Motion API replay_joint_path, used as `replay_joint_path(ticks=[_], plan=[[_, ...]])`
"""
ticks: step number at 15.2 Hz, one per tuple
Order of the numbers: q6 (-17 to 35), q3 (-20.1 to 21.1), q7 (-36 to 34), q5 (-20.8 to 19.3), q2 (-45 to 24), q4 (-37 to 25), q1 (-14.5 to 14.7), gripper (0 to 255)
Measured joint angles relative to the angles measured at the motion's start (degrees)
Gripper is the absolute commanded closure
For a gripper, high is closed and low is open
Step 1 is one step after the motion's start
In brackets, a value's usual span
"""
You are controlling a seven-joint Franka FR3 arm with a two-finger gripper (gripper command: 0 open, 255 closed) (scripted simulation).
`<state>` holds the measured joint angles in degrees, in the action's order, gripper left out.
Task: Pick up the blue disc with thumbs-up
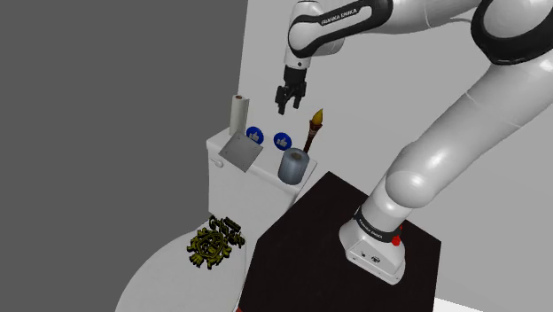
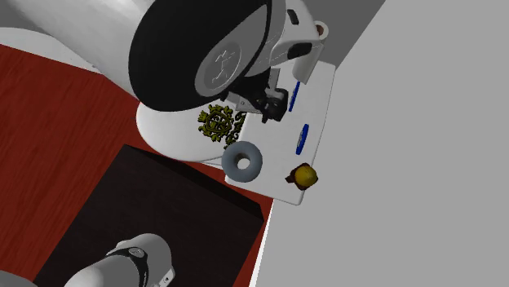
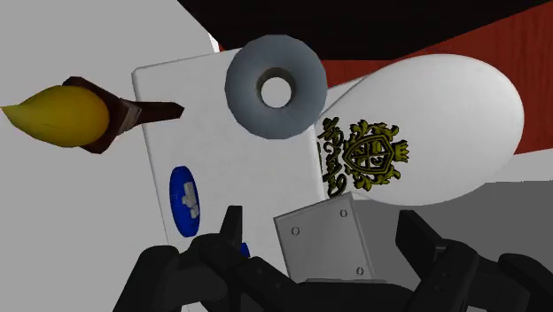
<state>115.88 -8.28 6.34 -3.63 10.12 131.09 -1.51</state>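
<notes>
Where the white toilet tank lid [image 1: 219, 142] meets the grey wall, a blue thumbs-up disc [image 1: 282, 140] stands on edge with its face outward. A second blue thumbs-up disc [image 1: 256, 135] stands just beside it towards the shoulder view's left. The black gripper [image 1: 287, 106] hangs above the pair, touching neither, its fingers parted and clasping nothing. In the wrist view the two fingers stand well apart over a grey square plate [image 3: 328, 244] with holes at its corners, which leans near the second disc. A brown-handled brush [image 1: 314, 127] with a yellow head stands upright at the lid's end nearer the first disc. A grey paper roll [image 1: 292, 166] sits in front of that disc, near the lid's front edge. A white paper roll [image 1: 237, 113] stands upright at the far end, beside the second disc. Below the tank, a gold ornament [image 1: 213, 241] lies on the white toilet seat cover [image 1: 155, 275]. The white arm rises from its dark stand [image 1: 301, 226], set close against the toilet
</notes>
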Motion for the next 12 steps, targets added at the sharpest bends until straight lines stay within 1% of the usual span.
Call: replay_joint_path(ticks=[5, 7, 12], plan=[[4.15, -1.14, 4.75, 1.89, -12.25, -7.59, -0.41, 0], [5.59, -1.29, 6.46, 2.60, -16.04, -9.73, -0.73, 0], [7.28, -1.04, 10.81, 4.87, -28.37, -19.76, -2.08, 0]])
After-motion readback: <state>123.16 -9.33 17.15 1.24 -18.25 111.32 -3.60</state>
